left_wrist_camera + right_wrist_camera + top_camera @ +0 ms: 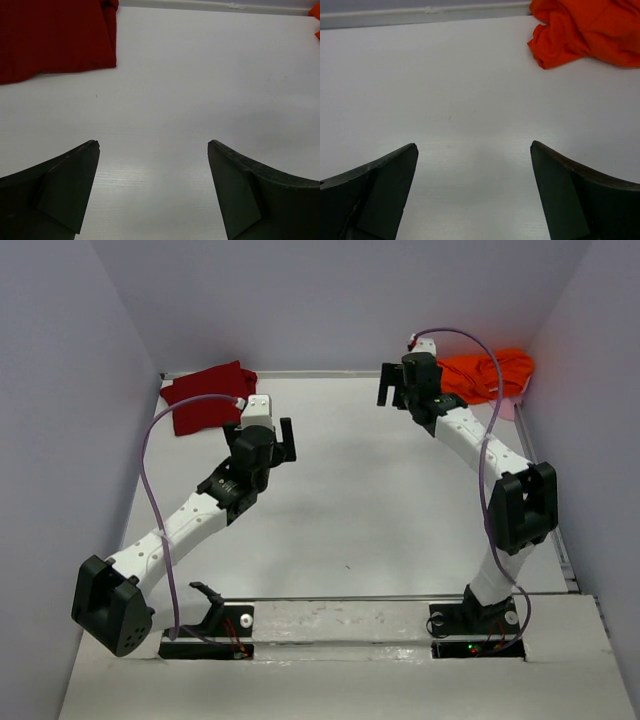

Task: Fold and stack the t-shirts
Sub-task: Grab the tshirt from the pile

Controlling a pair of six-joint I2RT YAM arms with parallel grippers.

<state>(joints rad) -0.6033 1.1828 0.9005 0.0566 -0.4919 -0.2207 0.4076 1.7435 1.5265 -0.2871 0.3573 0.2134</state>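
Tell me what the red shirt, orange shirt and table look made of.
Red shirt: soft matte cloth, probably knit; lies flat, no shine.
Orange shirt: similar matte cloth; bunched in soft folds.
Table: hard smooth white board, maybe laminate; faint sheen.

The left gripper (pixel 152 145) is wide open above the white table (pixel 190 85). Its two dark fingers (pixel 60 190) come up from the lower corners, well apart, and between them only the bare table surface shows. In the upper left corner lies the dark red t-shirt (pixel 50 35), flat on the table and cut by the picture edge. At the top right edge a small piece of the orange t-shirt (pixel 316 12) is visible. A pale strip (pixel 225 6) runs along the far side of the table.
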